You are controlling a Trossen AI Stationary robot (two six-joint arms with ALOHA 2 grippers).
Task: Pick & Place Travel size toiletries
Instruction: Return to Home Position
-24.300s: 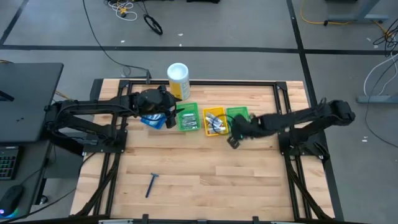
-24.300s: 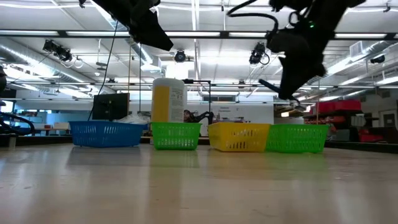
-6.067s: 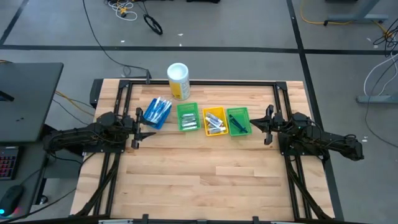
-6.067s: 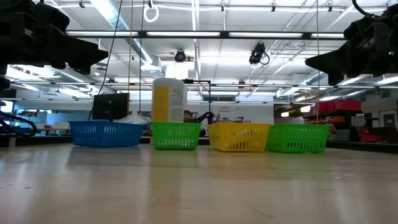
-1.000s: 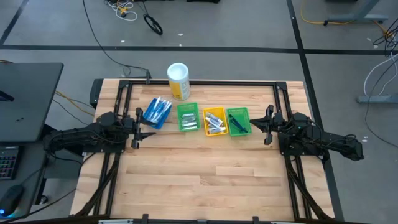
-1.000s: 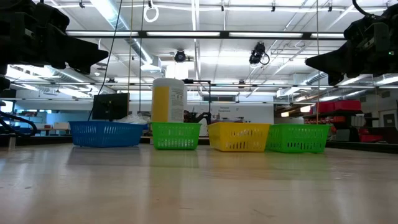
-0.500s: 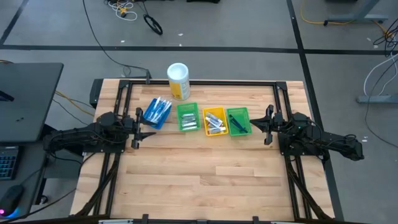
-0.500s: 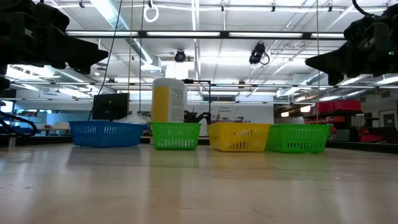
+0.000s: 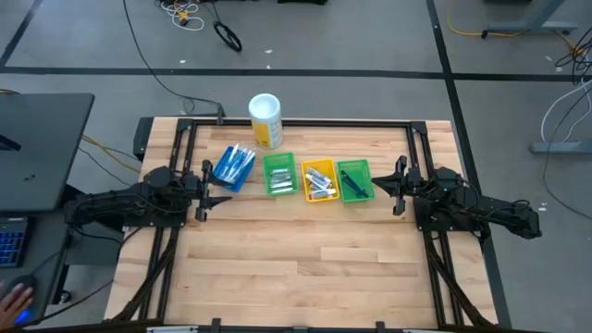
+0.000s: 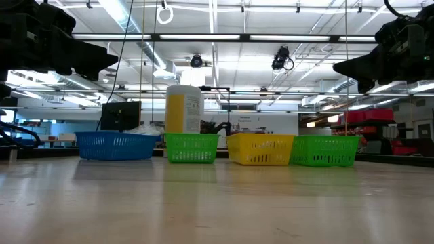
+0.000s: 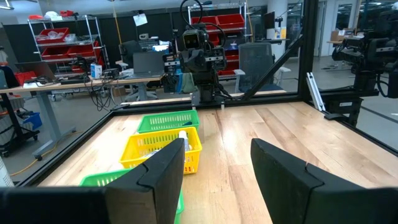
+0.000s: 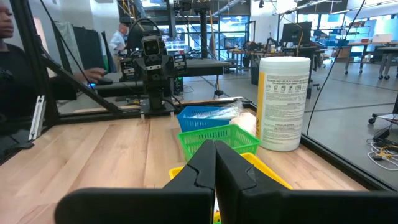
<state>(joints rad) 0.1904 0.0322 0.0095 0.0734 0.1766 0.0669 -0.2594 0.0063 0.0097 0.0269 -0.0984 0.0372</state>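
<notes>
Table (image 9: pixel 305 259), front half: bare wood, nothing loose, so sorting looks finished. Mid-sides: left gripper (image 11: pixel 217 149), fingers apart, empty; right gripper (image 12: pixel 215 149), fingers pressed together, empty; both drawn clear of the bins, apparently parked. Behind, one row: blue bin (image 10: pixel 115 146) holding toothbrushes (image 9: pixel 236 162); left green bin (image 10: pixel 192 148), silver tubes (image 9: pixel 280 178); yellow bin (image 10: pixel 260 149), toothpaste tubes (image 9: pixel 319 181); right green bin (image 10: pixel 324 150), razors (image 9: pixel 351 180). Farthest: canister (image 9: pixel 265 118), upright.

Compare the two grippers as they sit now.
The left gripper is partly open; the right gripper is shut tight. The left sits at the left edge of the table, the right at the opposite edge. Both hold nothing and face each other.
</notes>
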